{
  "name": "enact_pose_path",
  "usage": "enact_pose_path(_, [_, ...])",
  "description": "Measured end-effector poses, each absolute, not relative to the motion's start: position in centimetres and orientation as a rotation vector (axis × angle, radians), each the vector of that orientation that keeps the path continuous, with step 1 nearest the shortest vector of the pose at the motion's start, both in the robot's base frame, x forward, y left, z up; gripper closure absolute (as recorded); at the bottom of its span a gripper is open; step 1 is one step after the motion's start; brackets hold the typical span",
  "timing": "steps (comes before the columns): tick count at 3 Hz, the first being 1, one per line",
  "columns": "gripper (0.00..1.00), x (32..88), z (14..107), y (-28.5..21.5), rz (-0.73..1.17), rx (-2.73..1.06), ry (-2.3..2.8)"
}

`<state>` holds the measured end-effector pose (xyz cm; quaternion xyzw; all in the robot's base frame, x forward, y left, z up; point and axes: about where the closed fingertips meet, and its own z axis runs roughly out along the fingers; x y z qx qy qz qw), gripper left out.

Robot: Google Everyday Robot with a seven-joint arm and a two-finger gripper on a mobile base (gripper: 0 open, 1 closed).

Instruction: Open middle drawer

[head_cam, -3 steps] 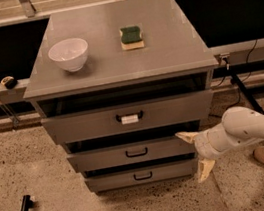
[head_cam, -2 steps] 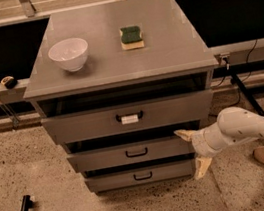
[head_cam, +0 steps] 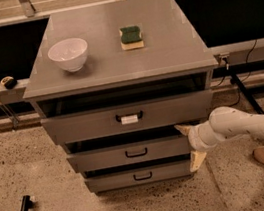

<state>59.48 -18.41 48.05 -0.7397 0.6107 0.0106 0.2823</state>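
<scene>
Gripper spread wide, one finger above and one below the middle drawer's right end, 3 o'clock from its black loop handle, holding nothing

bowl left of sponge (both on cabinet top) | claw at middle drawer right end

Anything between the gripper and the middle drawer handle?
Nothing visible. The gripper, jaws open, sits at the right end of the middle drawer; only bare drawer front separates it from the handle. The bowl and sponge sit up on the cabinet top.
</scene>
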Motion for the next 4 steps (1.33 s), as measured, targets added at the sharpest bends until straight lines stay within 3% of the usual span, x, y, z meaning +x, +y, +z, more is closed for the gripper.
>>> enact_pose_path(3, [0.00, 60.8, 44.7, -17.5, 0.035, -1.953, 1.732])
enact_pose_path(4, [0.17, 60.8, 44.6, -17.5, 0.037, -1.954, 1.733])
